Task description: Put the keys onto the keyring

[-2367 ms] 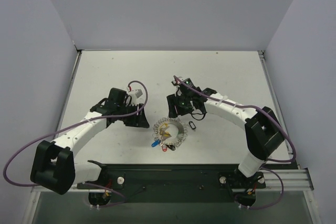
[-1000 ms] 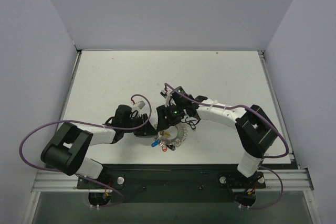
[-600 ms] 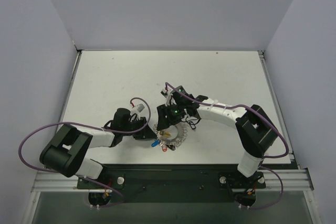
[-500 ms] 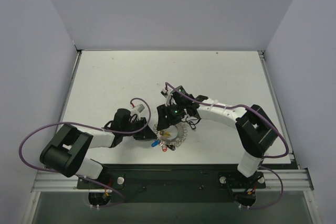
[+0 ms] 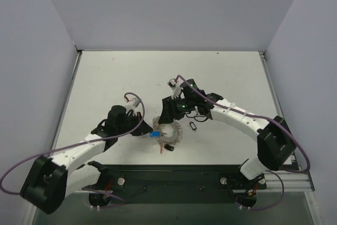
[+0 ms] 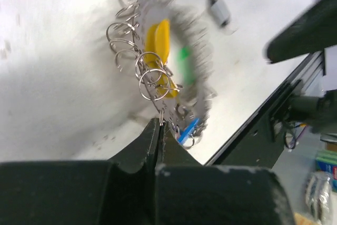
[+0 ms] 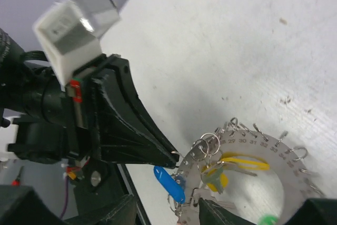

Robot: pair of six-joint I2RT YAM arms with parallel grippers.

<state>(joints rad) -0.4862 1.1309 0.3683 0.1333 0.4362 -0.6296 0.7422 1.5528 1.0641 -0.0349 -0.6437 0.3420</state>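
Held tilted above the middle of the white table (image 5: 116,77), between the two arms: keyring (image 5: 174,130). It is a silvery, disc-shaped ring with an open centre, stamped numbers along its band and small wire split rings standing all round the rim. The left wrist view shows it tilted and blurred, with a shadow on the table beneath it.

- left gripper (image 5: 145,129): at the ring's left edge. Jaws are pressed together, the tips pinching one of the small wire rings on the rim.
- right gripper (image 5: 167,118): at the far side of the ring, over its rim. In its own wrist view two dark fingers (image 7: 218,215) stand apart at the bottom edge with part of the ring between them. They do not clamp the ring.
- yellow key (image 6: 158,43): lying across the ring's open centre.
- green key (image 6: 184,59): just beside the yellow one, inside the ring, blurred.
- blue key (image 5: 154,134): at the ring's near-left rim, just beside the left gripper's tips, head pointing outward.
- red key (image 5: 161,150): at the ring's near edge, outside the rim. It is too small to tell whether it is attached.
- small loose item (image 5: 192,126): oblong with a dark outline, on the table just right of the ring and apart from it.
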